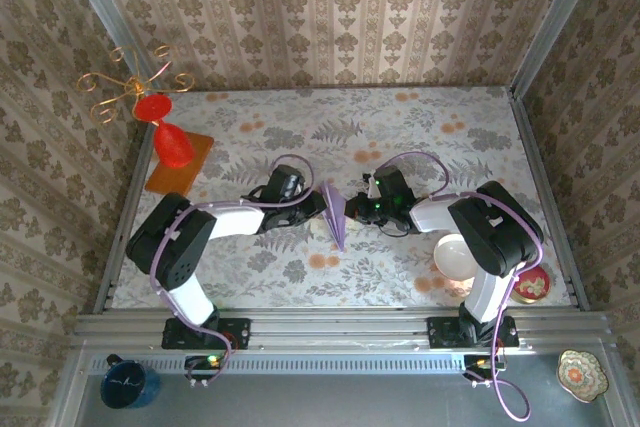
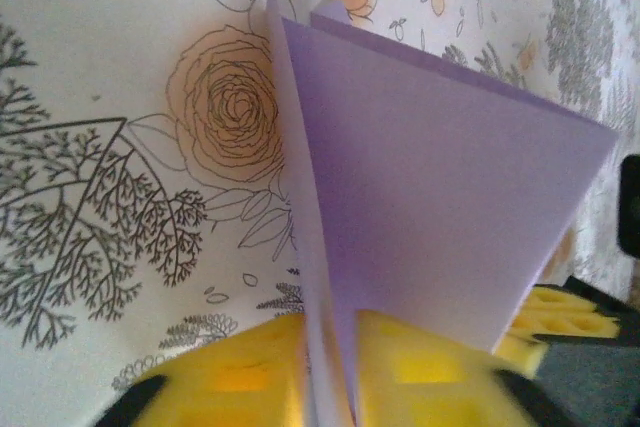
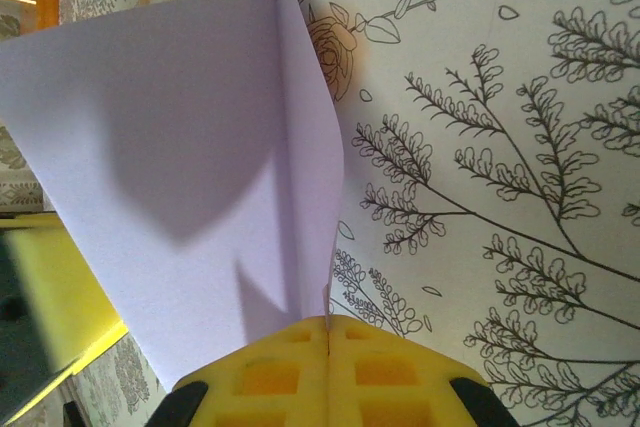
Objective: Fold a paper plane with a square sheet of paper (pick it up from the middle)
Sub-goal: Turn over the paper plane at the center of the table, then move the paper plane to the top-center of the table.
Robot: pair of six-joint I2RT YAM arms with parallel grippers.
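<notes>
Overhead, paper plane (image 1: 337,215) between left tool (image 1: 322,204), right tool (image 1: 353,211); close-up, crease (image 2: 306,247)

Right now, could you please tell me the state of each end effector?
Left end effector: closing on the lilac paper.
Right end effector: closed on the same lilac paper.

The paper plane (image 2: 440,207) looks matt, the printed tablecloth (image 2: 100,67) smooth.
</notes>
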